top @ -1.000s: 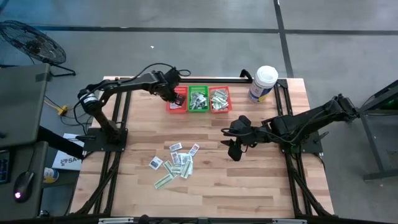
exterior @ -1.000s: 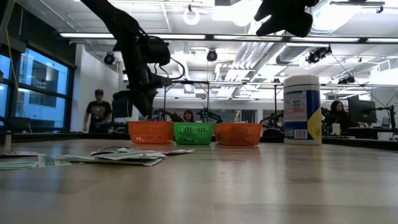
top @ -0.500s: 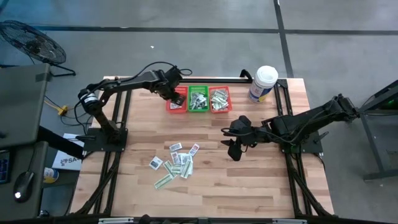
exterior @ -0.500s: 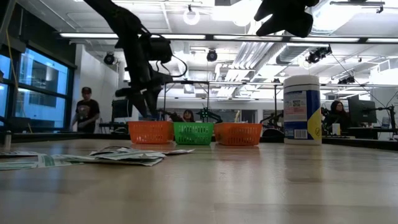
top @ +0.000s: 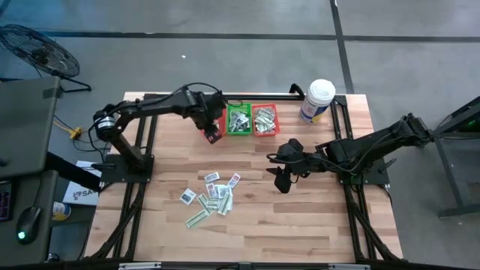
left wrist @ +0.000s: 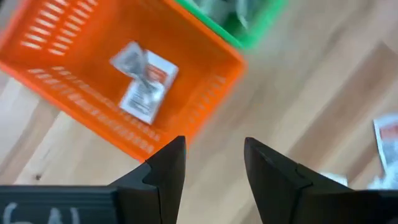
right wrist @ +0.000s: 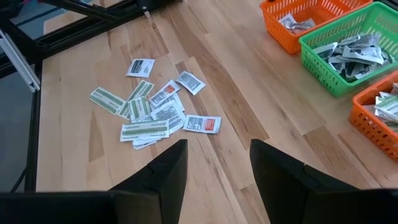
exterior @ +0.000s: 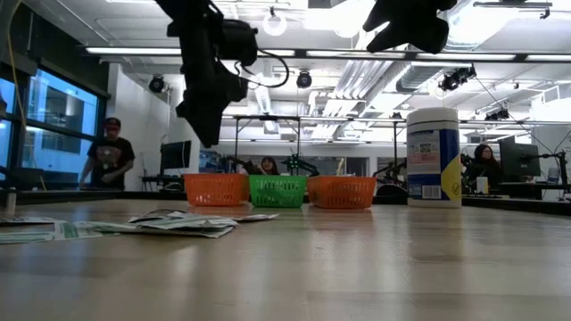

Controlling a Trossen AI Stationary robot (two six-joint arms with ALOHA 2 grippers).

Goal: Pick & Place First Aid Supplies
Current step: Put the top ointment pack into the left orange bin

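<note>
The left gripper [top: 212,133] has just let go. A second ago it sat low over the left red basket [left wrist: 93,74] at the upper middle of the high view; now it has risen and swung toward the middle of the table [top: 300,217], its jaws parted with nothing between them. In the left wrist view a white packet [left wrist: 144,82] lies on the basket floor, so I judge one drop finished and the arm heading back for another.

The right gripper [top: 281,182] hangs at centre right of the high view, unmoved over the second, half open and empty.

Counts: three baskets in a row at the upper middle, red, green [top: 238,120] and red [top: 264,120]. One white tub [top: 317,100] stands to their right. Two arms.

The loose pile [right wrist: 152,109] lies at lower centre of the high view, well apart from the baskets. In the right wrist view I count about ten packets, roughly half white squares and half green strips; overlaps hide the exact number. The green and right baskets each hold a heap too tangled to count.
</note>
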